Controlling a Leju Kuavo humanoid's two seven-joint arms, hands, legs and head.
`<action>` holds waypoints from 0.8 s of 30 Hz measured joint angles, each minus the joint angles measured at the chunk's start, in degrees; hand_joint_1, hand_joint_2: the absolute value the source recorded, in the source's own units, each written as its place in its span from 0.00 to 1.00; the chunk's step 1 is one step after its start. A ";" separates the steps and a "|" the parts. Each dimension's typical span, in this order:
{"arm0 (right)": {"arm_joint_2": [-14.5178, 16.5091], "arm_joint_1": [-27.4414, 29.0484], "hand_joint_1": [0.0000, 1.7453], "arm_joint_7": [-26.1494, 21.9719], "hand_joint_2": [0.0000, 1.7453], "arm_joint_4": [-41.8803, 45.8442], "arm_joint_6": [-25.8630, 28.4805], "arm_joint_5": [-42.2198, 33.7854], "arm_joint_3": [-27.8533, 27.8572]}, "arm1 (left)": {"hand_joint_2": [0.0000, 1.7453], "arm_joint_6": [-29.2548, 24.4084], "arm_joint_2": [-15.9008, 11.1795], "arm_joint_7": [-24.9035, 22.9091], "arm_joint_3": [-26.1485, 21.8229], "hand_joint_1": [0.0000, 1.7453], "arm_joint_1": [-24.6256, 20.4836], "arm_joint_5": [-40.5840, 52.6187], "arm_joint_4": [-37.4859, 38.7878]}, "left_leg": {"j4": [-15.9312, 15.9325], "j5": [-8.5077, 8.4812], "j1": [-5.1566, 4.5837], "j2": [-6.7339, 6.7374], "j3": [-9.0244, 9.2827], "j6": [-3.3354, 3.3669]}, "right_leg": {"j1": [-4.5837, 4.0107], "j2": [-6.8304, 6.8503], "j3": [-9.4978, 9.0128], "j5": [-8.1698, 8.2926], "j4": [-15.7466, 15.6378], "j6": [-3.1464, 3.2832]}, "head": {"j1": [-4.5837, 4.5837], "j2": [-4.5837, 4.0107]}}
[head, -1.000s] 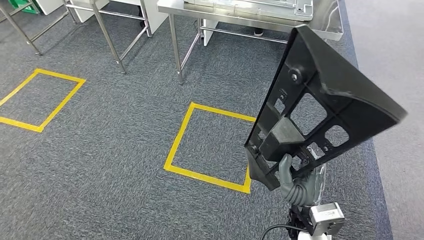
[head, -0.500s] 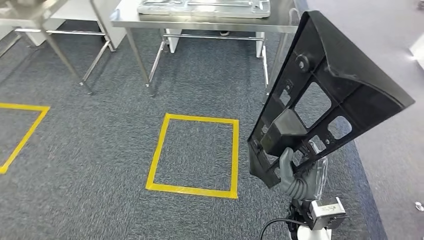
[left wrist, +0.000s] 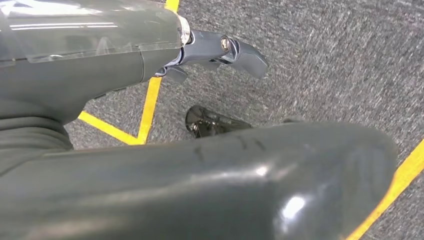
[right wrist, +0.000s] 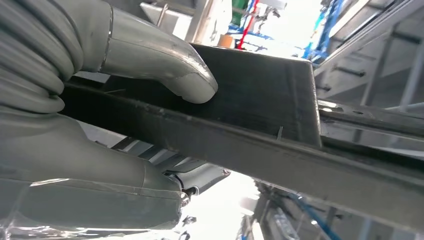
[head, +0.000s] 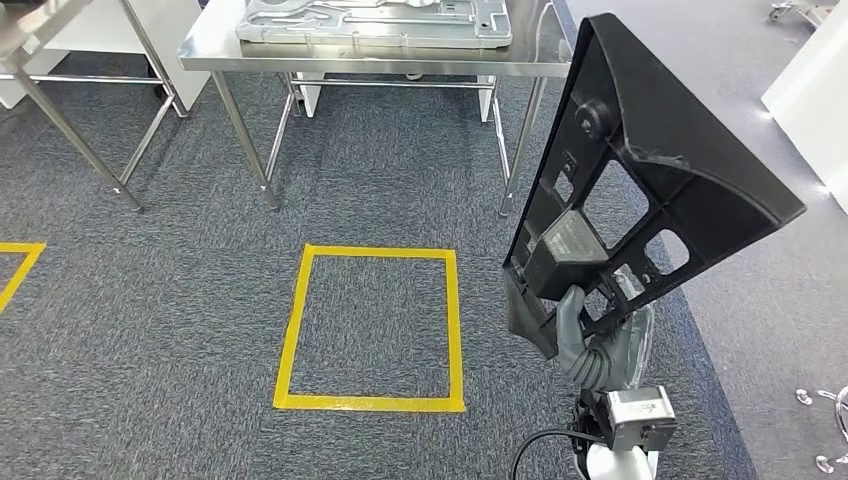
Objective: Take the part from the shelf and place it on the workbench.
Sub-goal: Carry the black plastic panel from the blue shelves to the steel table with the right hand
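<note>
A large black plastic part [head: 700,170] with ribs and several cut-outs stands tilted at the right of the head view. My right hand [head: 595,350] grips its lower edge from below. In the right wrist view the thumb [right wrist: 155,55] presses on the part's dark edge [right wrist: 260,95]. The steel workbench [head: 210,50] stands ahead at the far end of the carpet, apart from the part, with a grey metal plate [head: 370,20] lying on it. My left hand [left wrist: 215,47] hangs over the carpet, fingers apart and holding nothing.
A yellow tape square [head: 295,320] marks the grey carpet between me and the workbench. Another steel table [head: 40,20] stands at the far left. The carpet ends at a lighter floor [head: 790,300] on the right, where a white unit [head: 810,80] stands.
The camera has turned and moved: the workbench and the yellow square now sit squarer and more to the left. The right hand still holds the black part the same way.
</note>
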State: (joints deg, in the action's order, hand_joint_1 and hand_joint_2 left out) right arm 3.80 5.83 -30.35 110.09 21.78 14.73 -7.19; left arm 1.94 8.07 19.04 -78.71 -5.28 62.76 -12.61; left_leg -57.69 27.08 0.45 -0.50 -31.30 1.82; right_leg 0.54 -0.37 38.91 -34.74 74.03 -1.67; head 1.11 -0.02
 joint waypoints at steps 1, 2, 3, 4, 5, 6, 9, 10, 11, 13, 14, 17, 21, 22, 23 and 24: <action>0.07 -0.02 1.00 0.43 1.00 -0.19 -0.05 0.24 0.10 | 0.00 0.04 -0.01 -0.04 0.00 0.00 0.05 0.09 0.00 | 0.00 0.44 0.00 0.09 0.50 -0.06 | 0.08 0.03 0.93 0.43 -0.02 -0.03 | 0.00 0.00; 0.13 -0.04 1.00 0.84 1.00 -0.40 -0.28 0.46 0.19 | 0.00 0.08 -0.01 -0.09 0.01 0.00 0.09 0.16 0.00 | 0.00 0.91 0.00 0.16 1.11 -0.15 | 0.14 0.07 0.78 2.14 -2.00 0.04 | 0.00 0.00; 0.17 -0.06 1.00 1.21 1.00 -0.61 -0.75 0.64 0.24 | 0.00 0.10 -0.01 -0.17 0.01 0.00 0.11 0.21 0.00 | 0.02 1.42 0.00 0.23 1.74 -0.29 | 0.16 0.21 -0.25 4.88 -5.61 0.24 | 0.00 0.00; 0.20 -0.09 1.00 1.56 1.00 -0.82 -1.40 0.75 0.27 | 0.00 0.11 0.00 -0.26 0.02 0.00 0.13 0.23 0.00 | 0.03 1.92 -0.01 0.31 2.38 -0.48 | 0.07 0.46 -1.40 7.38 -9.29 0.52 | 0.01 0.00; 0.23 -0.14 1.00 1.83 1.00 -1.05 -2.11 0.76 0.28 | 0.00 0.12 0.01 -0.34 0.03 0.00 0.11 0.25 0.00 | 0.08 2.34 -0.04 0.37 2.83 -0.72 | -0.13 0.72 -2.28 8.70 -12.20 0.81 | 0.01 0.00; 0.27 -0.20 1.00 2.03 1.00 -1.28 -2.69 0.72 0.27 | 0.00 0.12 0.00 -0.43 0.03 0.00 0.07 0.26 0.00 | 0.23 2.71 -0.08 0.47 3.04 -1.03 | -0.34 0.95 -2.81 9.37 -13.99 1.17 | 0.02 0.00; 0.55 -0.39 1.00 2.36 1.00 -1.83 -3.08 1.29 0.28 | 0.00 0.11 -0.06 -0.55 0.04 0.00 0.05 0.21 0.00 | -0.09 2.91 -0.25 0.72 3.86 -2.09 | -0.38 0.83 -3.68 9.17 -15.12 2.30 | 0.06 0.00; 0.69 -0.47 1.00 2.74 1.00 -1.98 -2.78 2.35 0.29 | 0.00 0.09 -0.09 -0.59 0.04 0.00 0.05 0.15 0.00 | -1.13 2.92 -0.25 0.72 3.88 -2.32 | -0.21 0.79 -4.27 9.14 -15.35 2.66 | 0.07 0.00; 0.88 -0.59 1.00 3.33 1.00 -2.17 -2.42 3.84 0.29 | 0.00 0.03 -0.13 -0.65 0.04 0.00 0.00 0.02 0.00 | -2.95 3.22 -0.22 0.69 3.10 -2.53 | -0.11 0.81 -4.88 8.94 -15.47 2.95 | 0.08 0.00; 1.26 -0.71 1.00 4.60 1.00 -2.82 -1.90 6.33 0.26 | 0.00 -0.13 -0.17 -0.85 0.04 0.00 -0.14 -0.30 0.00 | -9.81 5.40 -0.10 0.63 -0.83 -2.85 | -0.04 0.85 -5.80 8.28 -15.60 3.34 | 0.08 0.00; 1.44 -0.72 1.00 4.93 1.00 -3.30 -1.90 6.67 0.22 | 0.00 -0.22 -0.16 -0.94 0.04 0.00 -0.12 -0.43 0.00 | -13.50 7.04 -0.09 0.63 -3.40 -2.97 | -0.07 0.81 -6.13 7.88 -15.59 3.42 | 0.09 0.00; 1.78 -0.59 1.00 5.04 1.00 -4.84 -2.08 5.83 0.17 | 0.00 -0.46 -0.14 -1.09 0.04 0.00 0.24 -0.66 0.00 | -15.78 8.00 -0.08 0.64 -7.35 -2.86 | -0.15 0.56 -7.62 6.60 -15.58 3.36 | 0.09 0.00; 2.08 -0.61 1.00 5.02 1.00 -6.05 -2.09 5.63 0.15 | 0.00 -0.71 -0.27 -1.11 0.02 0.00 0.41 -0.86 0.00 | -2.65 -0.93 -0.49 0.78 -4.35 -1.78 | -0.23 0.38 -9.84 4.74 -15.74 2.58 | 0.07 0.00; 2.15 -0.62 1.00 5.01 1.00 -6.27 -2.09 5.63 0.14 | 0.00 -0.75 -0.30 -1.11 0.03 0.00 0.42 -0.87 0.00 | -1.42 -1.52 -0.65 0.81 -4.11 -1.46 | -0.25 0.33 -10.10 4.51 -15.81 2.23 | 0.07 0.00; 2.19 -0.61 1.00 4.98 1.00 -6.48 -2.08 5.64 0.13 | 0.00 -0.76 -0.31 -1.12 0.03 0.00 0.40 -0.87 0.00 | -1.17 -1.14 -0.74 0.80 -3.98 -1.17 | -0.29 0.29 -10.34 4.51 -15.75 1.79 | 0.07 0.00; 2.23 -0.64 1.00 4.96 1.00 -6.60 -2.07 5.66 0.13 | 0.00 -0.76 -0.29 -1.12 0.03 0.00 0.40 -0.88 0.00 | -0.89 -1.20 -0.66 0.69 -3.45 -0.79 | -0.32 0.29 -10.52 4.51 -15.53 1.37 | 0.07 0.01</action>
State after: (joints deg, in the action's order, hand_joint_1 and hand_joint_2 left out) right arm 6.03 5.19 -25.39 103.49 19.71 20.39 -7.06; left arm 1.18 7.78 17.92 -78.68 -4.89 61.88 -12.61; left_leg -58.58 25.88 -0.21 0.19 -34.76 1.03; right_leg 0.23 -0.08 28.39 -30.22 58.50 -0.29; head 1.19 -0.02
